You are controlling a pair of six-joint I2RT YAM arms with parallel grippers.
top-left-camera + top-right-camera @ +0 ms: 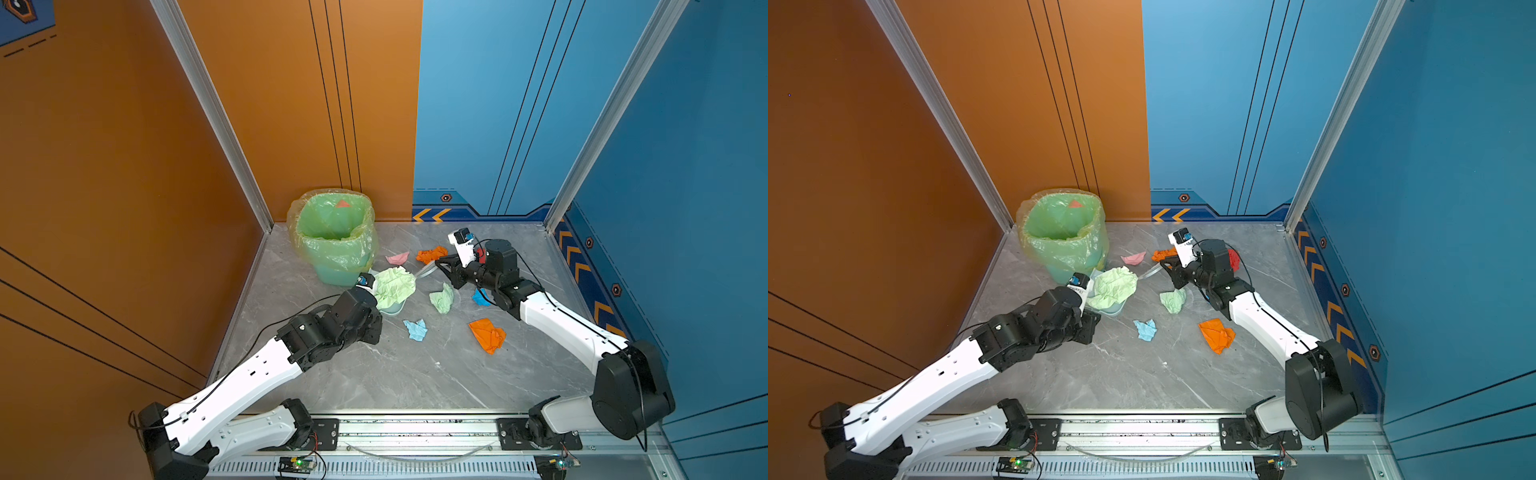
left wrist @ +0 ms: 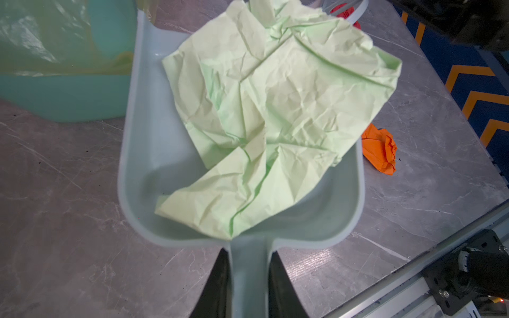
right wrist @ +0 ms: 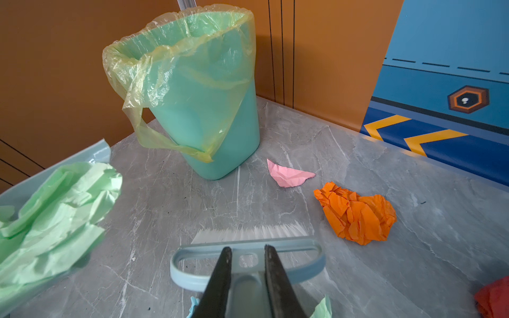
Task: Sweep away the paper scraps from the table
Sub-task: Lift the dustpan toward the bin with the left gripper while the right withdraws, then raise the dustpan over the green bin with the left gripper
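My left gripper is shut on the handle of a grey-blue dustpan, which sits beside the bin. A large pale green paper scrap lies in the pan. My right gripper is shut on a grey-blue brush, its white bristles above the table between the pan and an orange scrap. A pink scrap, a small pale green one, a light blue one, a second orange one and a bright blue one lie loose. A red scrap shows behind the right wrist.
The green bag-lined bin stands at the back left corner with a reddish scrap inside. Orange and blue walls close three sides. An aluminium rail carrying both arm bases runs along the front edge.
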